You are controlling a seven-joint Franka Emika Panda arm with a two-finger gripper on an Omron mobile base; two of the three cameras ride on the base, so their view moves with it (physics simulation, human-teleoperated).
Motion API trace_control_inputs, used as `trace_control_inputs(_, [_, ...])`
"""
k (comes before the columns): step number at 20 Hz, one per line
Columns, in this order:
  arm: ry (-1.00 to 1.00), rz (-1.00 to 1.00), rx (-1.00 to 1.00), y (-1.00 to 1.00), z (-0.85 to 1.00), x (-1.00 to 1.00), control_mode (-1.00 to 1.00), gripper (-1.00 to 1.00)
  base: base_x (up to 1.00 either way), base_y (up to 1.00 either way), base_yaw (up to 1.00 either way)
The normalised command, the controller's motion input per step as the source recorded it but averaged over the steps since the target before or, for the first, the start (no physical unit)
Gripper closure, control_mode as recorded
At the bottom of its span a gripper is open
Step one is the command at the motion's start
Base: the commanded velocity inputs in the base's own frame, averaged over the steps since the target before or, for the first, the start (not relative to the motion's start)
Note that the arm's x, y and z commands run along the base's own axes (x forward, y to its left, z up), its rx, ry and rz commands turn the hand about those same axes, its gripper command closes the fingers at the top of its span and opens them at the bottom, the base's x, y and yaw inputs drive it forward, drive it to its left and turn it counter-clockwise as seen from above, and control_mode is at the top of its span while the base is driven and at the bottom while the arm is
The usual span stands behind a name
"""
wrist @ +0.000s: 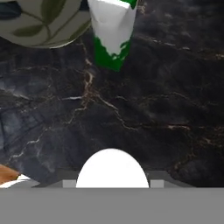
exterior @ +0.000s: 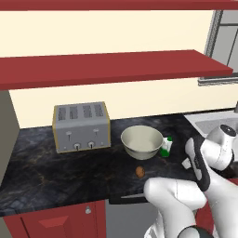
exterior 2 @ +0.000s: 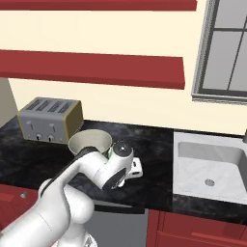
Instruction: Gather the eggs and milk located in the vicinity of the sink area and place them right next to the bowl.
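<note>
On the dark marble counter [exterior: 56, 172], the off-white bowl [exterior: 142, 142] sits just right of the grey toaster [exterior: 81, 126]. The milk [exterior: 166, 146] carton stands upright beside the bowl's right side, very near or touching it; in the hand view its white and green body [wrist: 111, 33] rises next to the bowl's leaf-patterned wall [wrist: 41, 24]. The egg [exterior: 140, 171] lies on the counter in front of the bowl, a little apart from it. The sink [exterior 2: 210, 166] basin (pale grey, with a small round drain) lies well to the right. The gripper [exterior: 187, 162] hangs low over the counter right of the milk, jaws closed on a small white object.
</note>
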Motion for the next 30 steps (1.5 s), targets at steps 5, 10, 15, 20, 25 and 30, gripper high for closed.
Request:
trace_control_inputs(5, [-0.26, 0.0, 0.09, 0.15, 0.27, 0.0, -1.0, 1.0, 0.0, 0.0, 0.0])
trace_control_inputs(10, [-0.16, 0.03, 0.16, 0.05, 0.24, -0.05, -1.0, 1.0, 0.0, 0.0, 0.0])
trace_control_inputs(15, [-0.05, 0.07, 0.1, 0.22, 0.28, -0.09, -1.0, 1.0, 0.0, 0.0, 0.0])
trace_control_inputs(20, [-0.07, 0.0, 0.08, 0.23, 0.17, 0.0, -1.0, 1.0, 0.0, 0.0, 0.0])
trace_control_inputs(25, [0.0, 0.0, 0.05, 0.37, -0.01, 0.0, -1.0, 1.0, 0.0, 0.0, 0.0])
trace_control_inputs(30, [-0.01, 0.0, 0.0, 0.43, -0.02, 0.0, -1.0, 1.0, 0.0, 0.0, 0.0])
